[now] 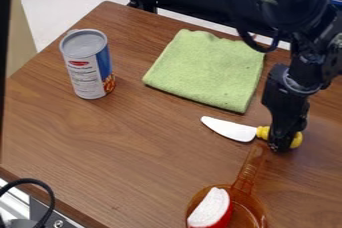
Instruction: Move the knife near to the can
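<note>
Work surface seen at a slant from above: a wooden table [127, 152] carrying a knife, a can, a cloth and a pan. The knife [230, 129], with white blade and yellow handle, lies at the right, its blade pointing left and slightly towards the far edge. The black gripper [284, 144] hangs down over the yellow handle, which shows on both sides of it; whether the claw is open or closed on the handle cannot be told. The can [87, 69] stands upright at the upper left, well apart from the knife. A green cloth [207, 72] lies flat beyond the blade, to the right of the can. At the lower right, a transparent orange pan [248, 211] holds a red-and-white wedge [211, 209]; its handle extends up towards the knife and ends near the gripper
</note>
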`<state>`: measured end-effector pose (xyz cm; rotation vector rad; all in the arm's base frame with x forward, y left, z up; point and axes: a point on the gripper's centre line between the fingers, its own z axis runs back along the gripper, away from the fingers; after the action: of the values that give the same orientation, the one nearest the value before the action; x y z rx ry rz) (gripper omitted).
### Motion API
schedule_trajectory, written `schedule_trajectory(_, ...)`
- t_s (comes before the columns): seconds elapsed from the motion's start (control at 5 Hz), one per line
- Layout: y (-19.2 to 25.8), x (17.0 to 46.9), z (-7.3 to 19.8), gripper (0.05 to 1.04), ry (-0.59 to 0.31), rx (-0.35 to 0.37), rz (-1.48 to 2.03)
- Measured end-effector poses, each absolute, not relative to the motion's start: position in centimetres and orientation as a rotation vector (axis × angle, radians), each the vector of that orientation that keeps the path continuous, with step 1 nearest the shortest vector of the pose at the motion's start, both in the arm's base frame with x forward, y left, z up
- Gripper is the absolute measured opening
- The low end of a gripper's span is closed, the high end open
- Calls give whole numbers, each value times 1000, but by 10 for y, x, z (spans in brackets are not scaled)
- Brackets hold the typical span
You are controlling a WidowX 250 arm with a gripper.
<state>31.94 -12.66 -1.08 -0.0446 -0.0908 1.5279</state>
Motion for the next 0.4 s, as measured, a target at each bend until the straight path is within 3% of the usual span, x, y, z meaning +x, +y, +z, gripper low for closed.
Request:
schedule_trajectory(0.2,-123,319,-8,487,-102,-24,1514)
schedule_trajectory(0.4,-120,321,22,487,-130,-59,1529)
